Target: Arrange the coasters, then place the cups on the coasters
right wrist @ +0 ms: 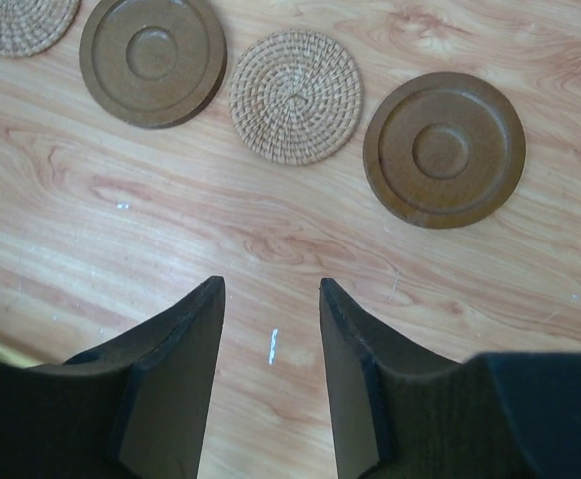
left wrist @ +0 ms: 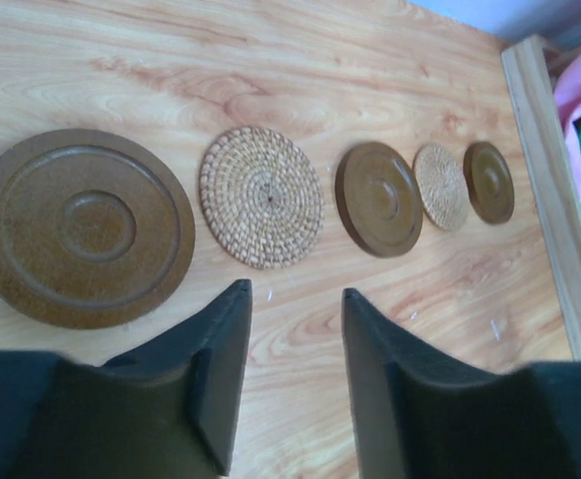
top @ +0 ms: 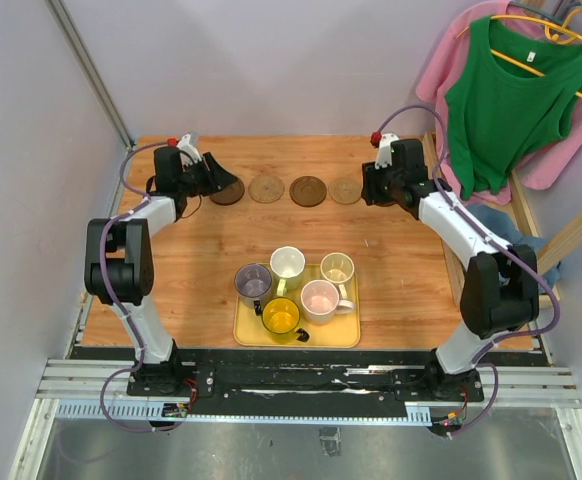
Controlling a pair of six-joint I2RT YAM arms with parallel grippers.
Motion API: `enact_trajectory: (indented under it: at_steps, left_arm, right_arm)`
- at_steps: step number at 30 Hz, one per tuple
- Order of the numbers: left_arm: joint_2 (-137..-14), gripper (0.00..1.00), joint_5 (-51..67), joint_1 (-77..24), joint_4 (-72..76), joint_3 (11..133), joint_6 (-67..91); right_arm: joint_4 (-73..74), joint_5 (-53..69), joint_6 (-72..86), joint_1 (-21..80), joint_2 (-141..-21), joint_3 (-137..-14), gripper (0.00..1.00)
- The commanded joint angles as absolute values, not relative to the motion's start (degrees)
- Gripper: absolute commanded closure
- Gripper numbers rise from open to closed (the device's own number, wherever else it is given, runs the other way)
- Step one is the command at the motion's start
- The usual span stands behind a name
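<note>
top external view: the wooden table (top: 181, 290) carries a row of coasters along its far side and a yellow tray (top: 348, 338) near its front edge. i can make out four coasters here. the left end dark coaster (top: 229, 194) is partly covered by the left gripper (top: 221, 180). next to it come the first woven coaster (top: 266, 188), the middle dark coaster (top: 308, 190) and the second woven coaster (top: 345, 189), which lies just beside the right gripper (top: 369, 186)

left wrist view: all five coasters show, lying flat in the order dark, woven, dark, woven, dark. the right end dark coaster (left wrist: 489, 182) is the farthest from this camera. the left gripper has its fingers spread with nothing between them, over bare wood just beside the left end dark coaster

right wrist view: the right gripper also has its fingers spread and empty, over bare wood near the right end dark coaster. wood shows between neighbouring coasters

cups: all five stand upright on the yellow tray, well apart from the coasters. these are the grey-purple cup (top: 253, 283), white cup (top: 287, 265), cream cup (top: 337, 269), pink cup (top: 320, 298) and yellow cup (top: 280, 316)
</note>
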State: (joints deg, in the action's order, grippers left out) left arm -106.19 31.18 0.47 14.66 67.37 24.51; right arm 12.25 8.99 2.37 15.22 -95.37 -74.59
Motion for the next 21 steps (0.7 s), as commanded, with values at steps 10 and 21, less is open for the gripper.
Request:
enact_trajectory:
  at_steps: [10, 21]
  left_arm:
    - [-98.66, 0.17, 31.24, -3.53, 21.72, 59.04, 22.95]
    - [-96.02, 0.03, 30.16, -6.57, 21.94, 56.94, 21.83]
  right_arm:
    - [10.73, 15.08, 5.06, 16.06, -81.47, -59.3, 0.43]
    - [13.69, 12.91, 7.47, 18.43, -69.84, -49.18, 0.31]
